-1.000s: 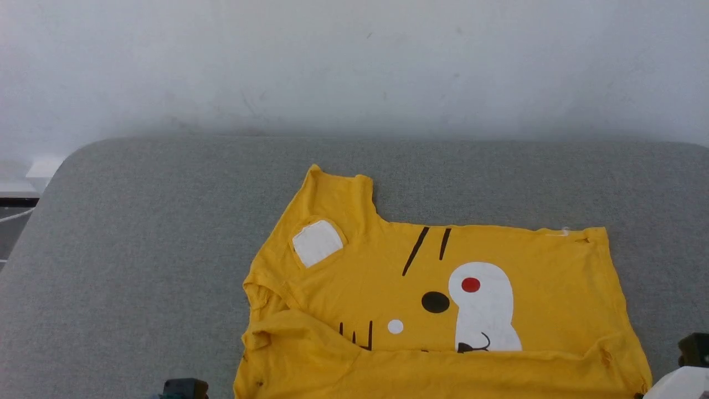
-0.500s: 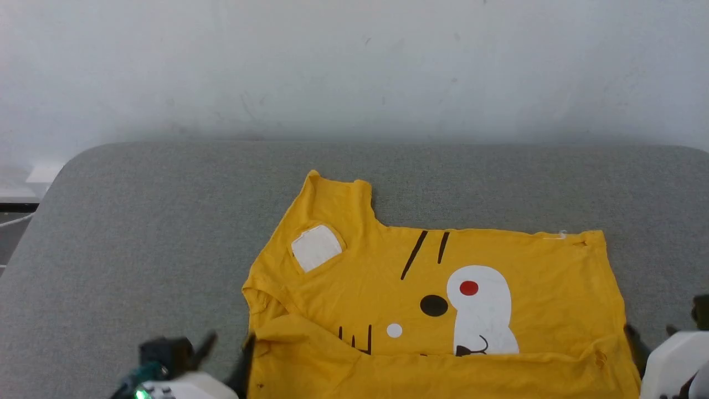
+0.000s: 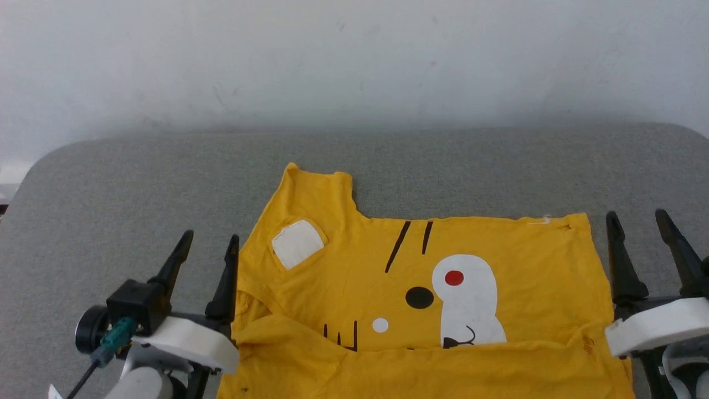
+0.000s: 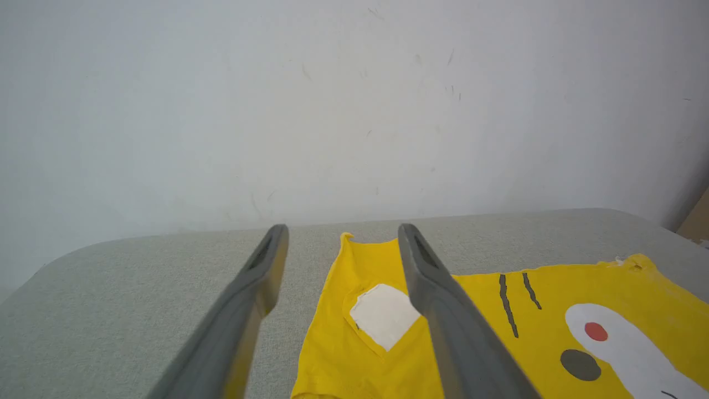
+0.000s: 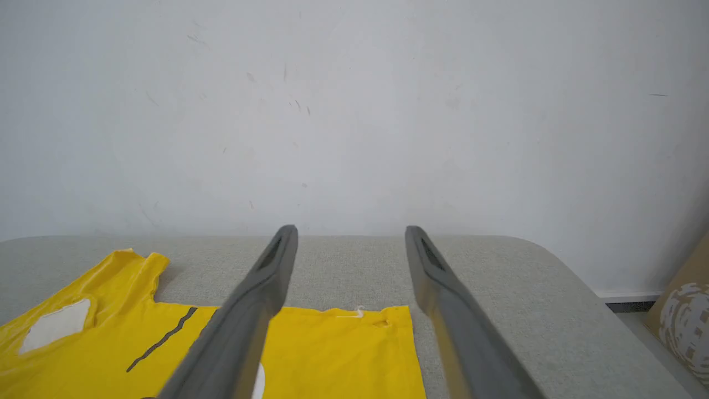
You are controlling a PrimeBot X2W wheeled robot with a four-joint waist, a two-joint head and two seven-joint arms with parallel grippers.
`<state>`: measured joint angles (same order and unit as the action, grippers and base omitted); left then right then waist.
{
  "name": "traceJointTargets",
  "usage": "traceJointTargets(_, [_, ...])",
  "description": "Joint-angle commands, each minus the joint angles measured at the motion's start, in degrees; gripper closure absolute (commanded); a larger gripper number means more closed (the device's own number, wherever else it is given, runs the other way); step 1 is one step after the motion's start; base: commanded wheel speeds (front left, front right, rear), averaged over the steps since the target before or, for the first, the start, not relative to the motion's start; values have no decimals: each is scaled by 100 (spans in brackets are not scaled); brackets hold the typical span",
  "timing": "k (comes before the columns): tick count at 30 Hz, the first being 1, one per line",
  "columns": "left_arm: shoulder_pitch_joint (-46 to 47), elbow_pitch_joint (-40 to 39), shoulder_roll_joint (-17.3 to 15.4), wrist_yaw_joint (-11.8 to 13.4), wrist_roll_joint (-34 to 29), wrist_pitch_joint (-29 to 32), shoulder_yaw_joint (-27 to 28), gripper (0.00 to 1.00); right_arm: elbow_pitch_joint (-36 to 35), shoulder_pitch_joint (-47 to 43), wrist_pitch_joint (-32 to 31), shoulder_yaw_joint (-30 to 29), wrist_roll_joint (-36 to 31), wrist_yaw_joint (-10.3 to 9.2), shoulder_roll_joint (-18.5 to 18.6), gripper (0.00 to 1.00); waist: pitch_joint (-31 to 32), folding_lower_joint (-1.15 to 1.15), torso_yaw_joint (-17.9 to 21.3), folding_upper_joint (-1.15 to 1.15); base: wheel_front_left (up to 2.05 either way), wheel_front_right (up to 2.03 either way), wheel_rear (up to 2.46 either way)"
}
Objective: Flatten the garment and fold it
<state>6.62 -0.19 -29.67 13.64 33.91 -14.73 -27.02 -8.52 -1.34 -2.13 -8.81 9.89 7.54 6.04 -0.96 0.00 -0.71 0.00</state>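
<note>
The left pincer (image 3: pixel 210 239) stands fully spread and empty at the left edge of the garment (image 3: pixel 354 277), a mustard-yellow cotton T-shirt. The garment lies print-up on the grey fabric-covered tabletop (image 3: pixel 138 183), one sleeve (image 3: pixel 318 188) pointing away and its near strip doubled over the cartoon face (image 3: pixel 460 299). The right pincer (image 3: pixel 636 216) stands equally wide and empty just beside the right edge. Recommended: grasp both layers at matching points, lift level, and keep the edge taut
</note>
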Motion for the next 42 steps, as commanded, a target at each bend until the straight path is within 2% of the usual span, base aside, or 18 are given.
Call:
traceJointTargets(1, [154,6,-1,-52,-60,-24,23,0,-57,122,93,48,-61,-5,-33,0,-214,0,167,0,0,0,0])
traceJointTargets(3, [402,64,-80,-145,-141,50,-7,0,-82,172,194,197,-315,-5,11,0,-409,0,281,0,0,0,0])
traceJointTargets(6, [942,128,-300,-281,-308,496,-98,0,-127,331,324,323,-447,-5,-24,0,-780,0,487,0,0,0,0])
traceJointTargets(14, [2610,393,-1034,-951,-430,2645,-372,0,-89,599,580,503,-398,-5,-230,0,-1690,0,1151,0,0,0,0])
traceJointTargets(18, [3264,687,-1173,-1423,-59,3739,-455,0,106,729,702,608,-317,-5,-283,0,-2017,0,1429,0,0,0,0])
traceJointTargets(22, [3809,1135,-1298,-1671,241,4733,-501,0,415,741,713,776,-281,-5,-303,0,-2268,0,1664,0,0,0,0])
traceJointTargets(27, [4338,1673,-1313,-1704,554,5671,-476,0,671,710,845,755,-150,-5,-312,0,-2511,0,1848,0,0,0,0])
traceJointTargets(30, [4534,1943,-1291,-1567,718,6198,-450,0,817,723,773,777,-124,-5,-314,0,-2619,0,1914,0,0,0,0])
traceJointTargets(37, [4865,2361,-1432,-1327,502,6717,-562,0,953,865,854,780,-58,-5,-315,0,-2771,0,1974,0,0,0,0])
traceJointTargets(38, [4854,2421,-1457,-1314,521,6838,-581,11,967,882,861,779,-58,-5,-315,0,-2772,0,1973,0,0,0,0])
traceJointTargets(39, [4828,2469,-1473,-1313,578,6979,-592,91,975,895,864,777,-62,-5,-315,0,-2769,0,1967,0,0,0,0])
traceJointTargets(40, [4795,2492,-1479,-1305,651,7117,-593,100,984,906,867,769,-69,-5,-315,0,-2765,0,1956,0,0,0,0])
traceJointTargets(42, [4756,2475,-1471,-1271,789,7214,-533,100,1001,925,877,748,-86,-5,-315,0,-2765,0,1923,0,0,0,0])
